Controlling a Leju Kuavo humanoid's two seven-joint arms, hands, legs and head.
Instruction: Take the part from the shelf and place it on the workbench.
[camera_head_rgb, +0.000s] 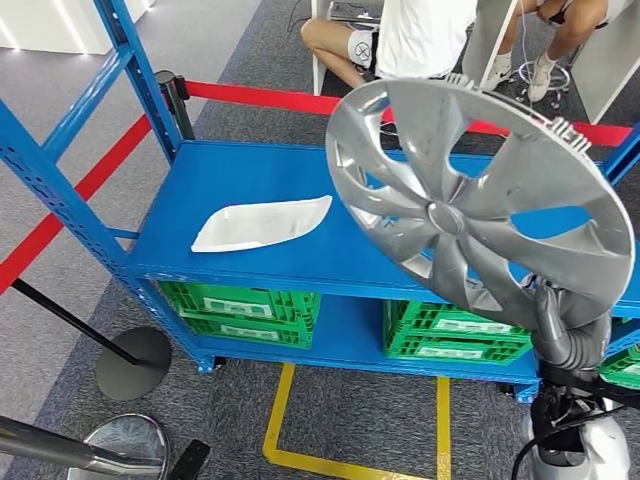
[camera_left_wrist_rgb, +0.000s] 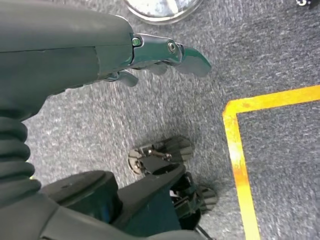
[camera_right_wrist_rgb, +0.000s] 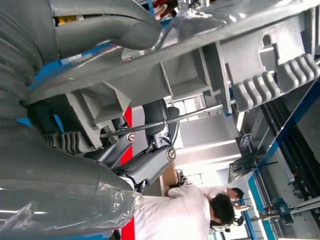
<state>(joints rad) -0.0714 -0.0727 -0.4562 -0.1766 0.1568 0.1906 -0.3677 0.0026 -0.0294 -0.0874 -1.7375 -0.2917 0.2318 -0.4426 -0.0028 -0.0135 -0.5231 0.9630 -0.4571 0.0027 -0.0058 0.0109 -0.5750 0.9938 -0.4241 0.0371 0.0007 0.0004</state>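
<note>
The part is a silver-grey plastic wheel cover (camera_head_rgb: 479, 205), round, with curved spokes sweeping out from a small central hub and open gaps between them. Small clips stand along its upper rim. It is held up in the air, tilted with its face toward the camera, in front of the blue shelf (camera_head_rgb: 226, 180), gripped at its lower edge. In the right wrist view its ribbed grey back (camera_right_wrist_rgb: 211, 65) shows.
</note>
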